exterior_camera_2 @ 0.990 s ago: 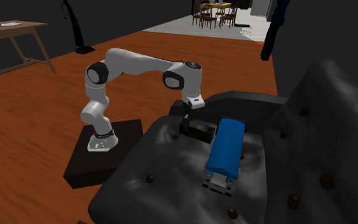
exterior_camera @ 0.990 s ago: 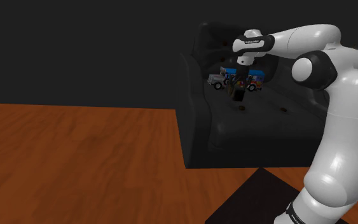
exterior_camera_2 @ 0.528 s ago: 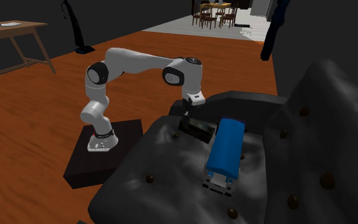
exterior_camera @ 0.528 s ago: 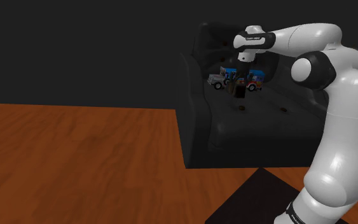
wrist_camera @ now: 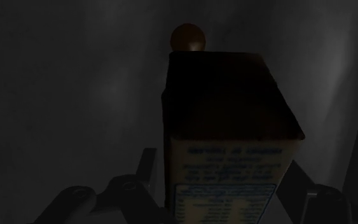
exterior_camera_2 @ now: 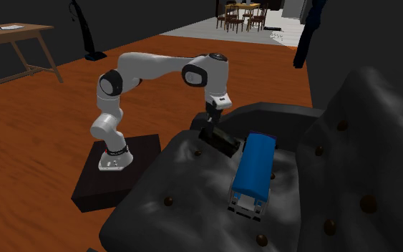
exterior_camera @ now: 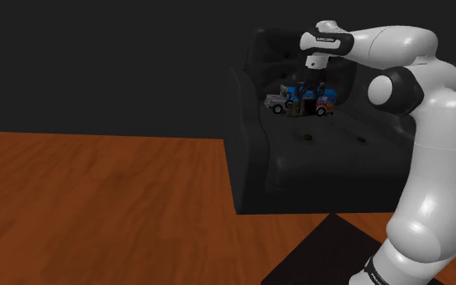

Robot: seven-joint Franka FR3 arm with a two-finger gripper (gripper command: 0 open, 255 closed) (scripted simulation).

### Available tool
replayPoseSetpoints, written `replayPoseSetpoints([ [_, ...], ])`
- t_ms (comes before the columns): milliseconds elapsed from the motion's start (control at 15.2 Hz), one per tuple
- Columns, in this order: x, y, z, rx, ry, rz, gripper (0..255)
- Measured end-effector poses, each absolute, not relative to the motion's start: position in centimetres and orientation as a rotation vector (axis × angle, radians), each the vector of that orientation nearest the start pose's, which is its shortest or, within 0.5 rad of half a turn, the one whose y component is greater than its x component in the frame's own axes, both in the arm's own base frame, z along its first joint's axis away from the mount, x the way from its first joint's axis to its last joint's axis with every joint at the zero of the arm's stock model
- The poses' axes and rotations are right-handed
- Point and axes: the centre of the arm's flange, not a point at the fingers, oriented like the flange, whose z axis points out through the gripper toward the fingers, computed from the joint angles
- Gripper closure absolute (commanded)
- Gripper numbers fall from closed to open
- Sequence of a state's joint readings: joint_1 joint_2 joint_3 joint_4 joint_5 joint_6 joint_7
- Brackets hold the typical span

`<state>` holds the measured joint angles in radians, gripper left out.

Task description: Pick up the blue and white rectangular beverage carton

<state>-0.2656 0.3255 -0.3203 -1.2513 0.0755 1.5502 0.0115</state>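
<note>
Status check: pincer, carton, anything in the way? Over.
Pincer shut on carton. Carton tilted, lift-off unclear. Blue toy bus close beside it.

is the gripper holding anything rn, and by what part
Yes, the carton. The gripper clasps it between its two fingers by opposite side faces, at the end nearest the hand, and the carton is tilted.

rectangular beverage carton (wrist_camera: 228, 114), dark in shadow, with a pale panel of blue print; charcoal tufted sofa (exterior_camera_2: 185, 215) with round brown buttons (wrist_camera: 187, 38); blue-roofed toy bus (exterior_camera_2: 255, 165); reddish-brown wood-grain floor (exterior_camera: 96, 202)
</note>
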Motion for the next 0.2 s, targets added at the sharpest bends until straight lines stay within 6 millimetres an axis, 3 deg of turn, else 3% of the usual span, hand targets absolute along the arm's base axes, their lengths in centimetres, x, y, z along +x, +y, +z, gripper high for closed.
replayPoseSetpoints([
  [198, 56.19, -32.03, 60.02, -3.03, 0.906, 0.028, 255],
])
